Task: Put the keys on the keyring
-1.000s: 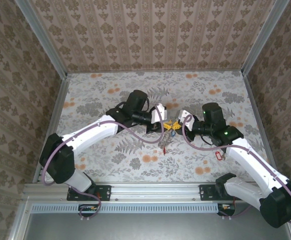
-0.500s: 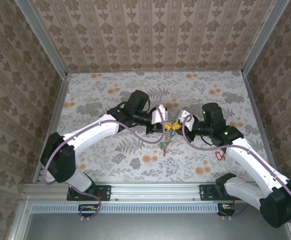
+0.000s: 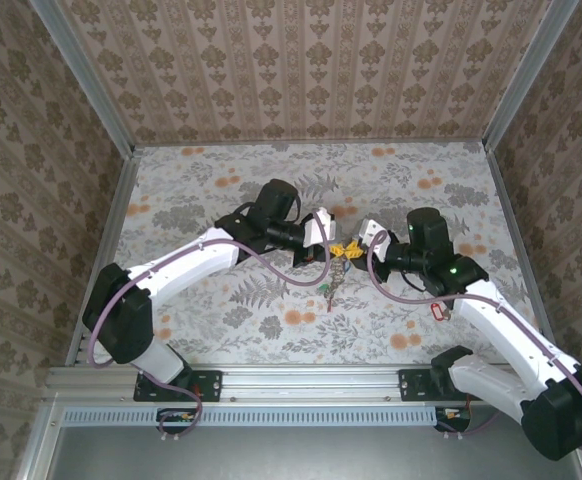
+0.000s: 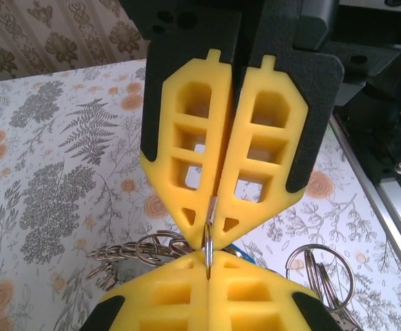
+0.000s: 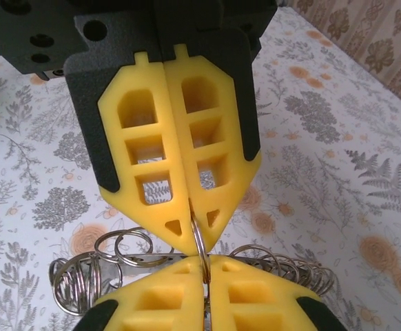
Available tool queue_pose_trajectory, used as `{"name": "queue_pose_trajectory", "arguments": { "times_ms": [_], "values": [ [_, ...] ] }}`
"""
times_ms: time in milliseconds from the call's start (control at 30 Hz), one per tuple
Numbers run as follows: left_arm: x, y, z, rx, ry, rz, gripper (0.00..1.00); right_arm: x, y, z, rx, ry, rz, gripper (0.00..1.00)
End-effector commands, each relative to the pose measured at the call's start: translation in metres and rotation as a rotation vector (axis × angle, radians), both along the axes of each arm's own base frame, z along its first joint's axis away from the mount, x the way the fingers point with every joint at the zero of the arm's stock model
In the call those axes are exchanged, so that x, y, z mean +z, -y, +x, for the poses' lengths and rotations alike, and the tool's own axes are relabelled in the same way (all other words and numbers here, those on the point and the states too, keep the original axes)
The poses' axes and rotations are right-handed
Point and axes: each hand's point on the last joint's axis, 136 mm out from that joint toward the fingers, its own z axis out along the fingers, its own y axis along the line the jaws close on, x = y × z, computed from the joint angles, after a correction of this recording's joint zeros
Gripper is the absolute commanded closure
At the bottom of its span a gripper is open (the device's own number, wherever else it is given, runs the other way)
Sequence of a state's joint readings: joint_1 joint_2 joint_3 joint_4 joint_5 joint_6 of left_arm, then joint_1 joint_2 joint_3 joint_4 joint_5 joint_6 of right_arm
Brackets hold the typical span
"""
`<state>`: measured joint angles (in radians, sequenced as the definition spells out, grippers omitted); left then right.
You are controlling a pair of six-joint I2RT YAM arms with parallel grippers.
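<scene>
My two grippers meet tip to tip above the middle of the table, left gripper (image 3: 330, 241) and right gripper (image 3: 357, 242). Both are shut on one small split ring (image 4: 207, 241), seen edge-on between the yellow fingertips. In the left wrist view my left gripper (image 4: 208, 267) is at the bottom and the right one above it. In the right wrist view my right gripper (image 5: 203, 267) pinches the same ring (image 5: 199, 243). The chain-textured keyring (image 5: 83, 276) runs behind the fingers. A bunch of keys (image 3: 329, 288) hangs below the grippers. A blue tag (image 4: 255, 252) peeks out.
One key with a red tag (image 3: 436, 310) lies on the floral table (image 3: 221, 180) beside the right arm. Patterned walls close in the back and both sides. A metal rail (image 3: 311, 380) runs along the near edge.
My left gripper's jaws have closed onto the ring. The two grippers have stayed in about the same place, and the hanging keys have shifted a little.
</scene>
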<state>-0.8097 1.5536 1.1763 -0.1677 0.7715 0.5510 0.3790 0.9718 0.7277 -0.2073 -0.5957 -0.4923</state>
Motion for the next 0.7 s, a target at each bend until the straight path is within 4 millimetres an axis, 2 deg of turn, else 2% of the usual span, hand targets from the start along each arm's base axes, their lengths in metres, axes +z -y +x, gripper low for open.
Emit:
{"name": "queue_pose_trajectory", "arguments": {
  "times_ms": [0,200,400,667],
  "values": [
    [0.032,0.001,-0.005,-0.028,-0.003,-0.146,1.0,0.011,-0.005,0.002,-0.01,0.057,0.075,0.87],
    [0.045,-0.001,-0.012,-0.078,-0.042,-0.24,1.0,0.006,-0.007,0.006,-0.022,0.032,0.173,0.85],
    [0.048,-0.002,-0.013,-0.087,-0.052,-0.272,1.0,0.002,-0.003,0.011,-0.039,0.022,0.195,0.85],
    [0.055,-0.005,-0.014,-0.077,-0.041,-0.308,1.0,-0.012,0.001,0.012,-0.077,-0.02,0.235,0.76]
  ]
}}
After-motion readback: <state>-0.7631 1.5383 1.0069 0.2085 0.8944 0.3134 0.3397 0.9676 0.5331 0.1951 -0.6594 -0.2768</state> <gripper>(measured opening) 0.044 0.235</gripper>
